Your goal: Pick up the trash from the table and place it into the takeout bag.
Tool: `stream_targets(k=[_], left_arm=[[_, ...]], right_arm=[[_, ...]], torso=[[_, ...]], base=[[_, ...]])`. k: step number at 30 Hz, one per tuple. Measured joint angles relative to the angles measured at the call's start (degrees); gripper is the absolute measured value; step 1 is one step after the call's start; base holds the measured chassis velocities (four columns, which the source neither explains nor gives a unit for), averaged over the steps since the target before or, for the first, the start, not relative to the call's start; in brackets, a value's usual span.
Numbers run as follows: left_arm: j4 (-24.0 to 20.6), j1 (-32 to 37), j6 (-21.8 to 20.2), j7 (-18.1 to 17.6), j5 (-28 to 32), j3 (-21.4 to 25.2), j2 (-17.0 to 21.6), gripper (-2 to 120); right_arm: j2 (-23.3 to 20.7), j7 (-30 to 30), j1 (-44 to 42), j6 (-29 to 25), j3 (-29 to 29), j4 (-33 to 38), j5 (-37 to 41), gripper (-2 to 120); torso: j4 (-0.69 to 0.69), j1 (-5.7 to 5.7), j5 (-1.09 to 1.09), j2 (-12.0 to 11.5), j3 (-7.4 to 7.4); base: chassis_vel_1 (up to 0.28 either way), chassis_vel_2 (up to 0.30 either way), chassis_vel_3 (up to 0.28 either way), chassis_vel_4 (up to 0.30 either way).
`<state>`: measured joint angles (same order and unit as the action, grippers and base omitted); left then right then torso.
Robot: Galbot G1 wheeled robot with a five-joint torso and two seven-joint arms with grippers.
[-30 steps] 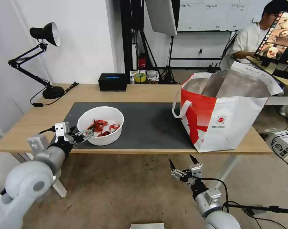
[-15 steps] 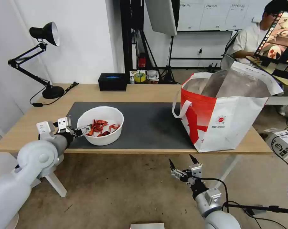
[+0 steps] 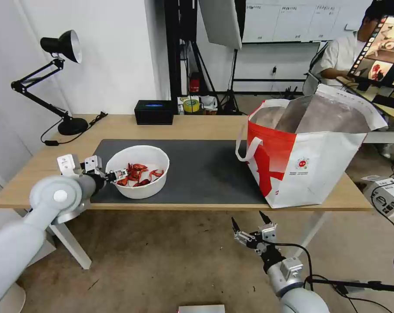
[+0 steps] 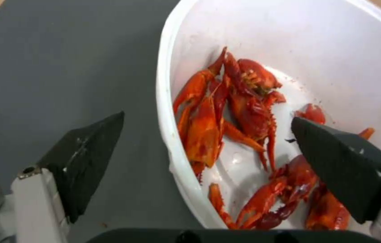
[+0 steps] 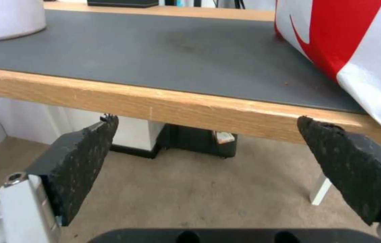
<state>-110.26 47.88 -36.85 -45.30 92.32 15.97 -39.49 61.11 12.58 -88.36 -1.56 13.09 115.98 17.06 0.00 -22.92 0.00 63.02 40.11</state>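
**Rim grip on a thin bowl of loose shells**

The bowl (image 3: 137,171) sits on the grey mat (image 3: 205,169) toward the left end of the worktop (image 3: 192,126), well apart from the bag (image 3: 308,152), which stands open at the right end with its foil lining showing.

By the look of it, the bowl is thin white plastic: light, fairly stiff at the rolled rim but likely to flex in the wall if squeezed hard. The shells (image 4: 230,111) lie loose in the bottom, only a shallow layer, so they add little weight but would slide and spill if the bowl tips. The glossy inner wall looks a little greasy, which could make a pinch slip. The sensible hold is across the rim, one finger inside and one outside, keeping the bowl level on the lift.

That is how the left gripper (image 3: 114,176) stands now. In the left wrist view its jaws are apart and straddle the near wall of the bowl (image 4: 172,135): one finger (image 4: 87,158) hangs outside over the mat, the other (image 4: 343,162) is inside, above the shells. Neither pad touches the rim; the wall runs between them, nearer the outer finger. In the head view the gripper tips sit right at the bowl's left edge.

The right gripper (image 3: 251,228) waits below the worktop's front edge, jaws apart, holding nothing.
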Motion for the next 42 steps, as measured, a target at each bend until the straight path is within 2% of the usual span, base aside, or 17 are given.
stream_targets(k=[6, 9, 13, 16, 17, 19, 21, 24, 25, 28, 29, 30, 42], left_arm=[[0.6, -0.2, -0.7, -0.9, 0.3, -0.5, 0.3, 92], [0.9, 0.0, -0.7, -0.9, 0.2, -0.8, 0.7, 74], [0.9, 0.0, -0.7, -0.9, 0.3, -0.9, 0.9, 65], [0.6, 0.1, -0.6, -0.6, 1.3, -1.0, 1.4, 50], [0.6, 0.1, -0.6, -0.6, 1.3, -1.0, 1.4, 50], [0.6, 0.0, -0.5, -0.6, 1.5, -1.0, 1.7, 39], [0.6, 0.0, -0.5, -0.6, 1.5, -1.0, 1.9, 37], [0.3, 0.2, -0.4, -0.3, 1.5, -1.0, 2.4, 22], [0.3, 0.2, -0.4, -0.3, 1.5, -1.0, 2.4, 22], [0.2, 0.4, -0.3, -0.1, 1.6, -1.1, 2.8, 7], [0.2, 0.4, -0.3, -0.1, 1.6, -1.1, 2.8, 7], [0.2, 0.5, -0.2, -0.1, 1.6, -1.2, 2.8, 2], [-1.2, -1.5, 1.8, 0.8, 1.7, -1.8, 3.6, 0]], right_arm=[[0.0, 0.0, 0.0, 0.0, 0.0, 0.0, 0.0, 100], [0.0, 0.0, 0.0, 0.0, 0.0, 0.0, 0.0, 100], [0.0, 0.0, 0.0, 0.0, 0.0, 0.0, 0.0, 100], [0.0, 0.0, 0.0, 0.0, 0.0, 0.0, 0.0, 100], [0.0, 0.0, 0.0, 0.0, 0.0, 0.0, 0.0, 100], [0.0, 0.0, 0.0, 0.0, 0.0, 0.0, 0.0, 100], [0.0, 0.0, 0.0, 0.0, 0.0, 0.0, 0.0, 100], [0.0, 0.0, 0.0, 0.0, 0.0, 0.0, 0.0, 100], [0.0, 0.0, 0.0, 0.0, 0.0, 0.0, 0.0, 100], [0.0, 0.0, 0.0, 0.0, 0.0, 0.0, 0.0, 100], [0.0, 0.0, 0.0, 0.0, 0.0, 0.0, 0.0, 100], [0.0, 0.0, 0.0, 0.0, 0.0, 0.0, 0.0, 100], [0.0, 0.0, 0.0, 0.0, 0.0, 0.0, 0.0, 100]], torso=[[0.01, 0.0, 0.0, 0.0, 0.0], [0.0, 0.0, 0.0, 0.0, 0.0], [0.0, 0.01, -0.01, 0.0, 0.0], [0.0, 0.01, 0.0, 0.0, 0.0], [0.0, 0.01, 0.0, 0.0, 0.0], [0.0, 0.01, 0.0, 0.0, 0.0], [0.0, 0.01, 0.0, 0.0, 0.0], [0.0, 0.01, 0.0, 0.0, -0.01], [0.0, 0.01, 0.0, 0.0, -0.01], [0.0, 0.01, 0.0, 0.0, 0.0], [0.0, 0.01, 0.0, 0.0, 0.0], [0.0, 0.01, -0.01, 0.0, 0.0], [0.0, 0.01, -0.01, 0.0, 0.0]], base=[[0.0, 0.0, 0.0, 0.0], [0.0, 0.0, 0.0, 0.0], [0.0, 0.0, 0.0, 0.0], [0.0, 0.0, 0.0, 0.0], [0.0, 0.0, 0.0, 0.0], [0.0, 0.0, 0.0, 0.0], [0.0, 0.0, 0.0, 0.0], [0.0, 0.0, 0.0, 0.0], [0.0, 0.0, 0.0, 0.0], [0.0, 0.0, 0.0, 0.0], [0.0, 0.0, 0.0, 0.0], [0.0, 0.0, 0.0, 0.0], [0.0, 0.0, 0.0, 0.0]])
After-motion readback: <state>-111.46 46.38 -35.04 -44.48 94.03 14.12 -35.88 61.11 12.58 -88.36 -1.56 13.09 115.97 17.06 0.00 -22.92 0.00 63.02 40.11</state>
